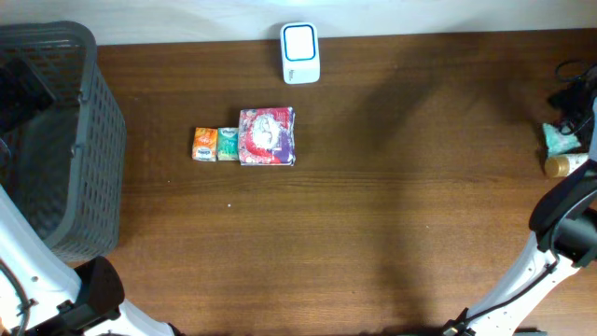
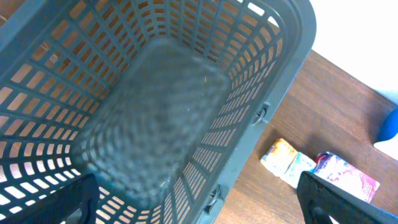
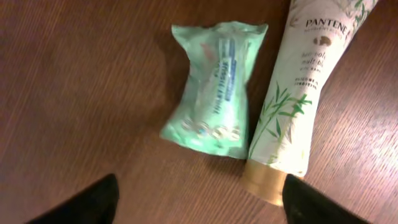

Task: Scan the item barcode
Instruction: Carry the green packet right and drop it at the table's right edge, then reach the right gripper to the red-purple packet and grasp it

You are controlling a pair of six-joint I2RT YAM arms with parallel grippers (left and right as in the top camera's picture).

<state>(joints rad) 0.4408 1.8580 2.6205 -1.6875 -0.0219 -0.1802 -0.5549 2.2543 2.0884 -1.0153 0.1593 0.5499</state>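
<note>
**Desk** (image 1: pixel 392 205): dark brown wood grain, carrying every item below.

1. White rounded scanner with a blue-edged window (image 1: pixel 300 53): far edge of the desk, centre.
2. Grey plastic lattice basket (image 1: pixel 93 140): far left, open top, nothing visible inside it in the left wrist view.
3. Small orange packet (image 1: pixel 205 145), small green packet (image 1: pixel 228 144) and larger red-and-purple printed packet (image 1: pixel 267 136): mid-desk, in one row from left to right, each touching the next, near side of the scanner.
4. Mint-green soft plastic tissue pack (image 3: pixel 214 90): far right of the desk, lying flat (printed face up, no barcode discernible), well apart from the scanner.
5. Cream Pantene bottle with a gold cap (image 3: pixel 308 81): lying on its side, touching the tissue pack's near edge.

**Left gripper** (image 2: pixel 199 202): fingers spread wide, above the basket's interior, nothing between them.

**Right gripper** (image 3: pixel 202 202): fingers spread apart, above the desk just left of the tissue pack and bottle cap, touching neither.
</note>
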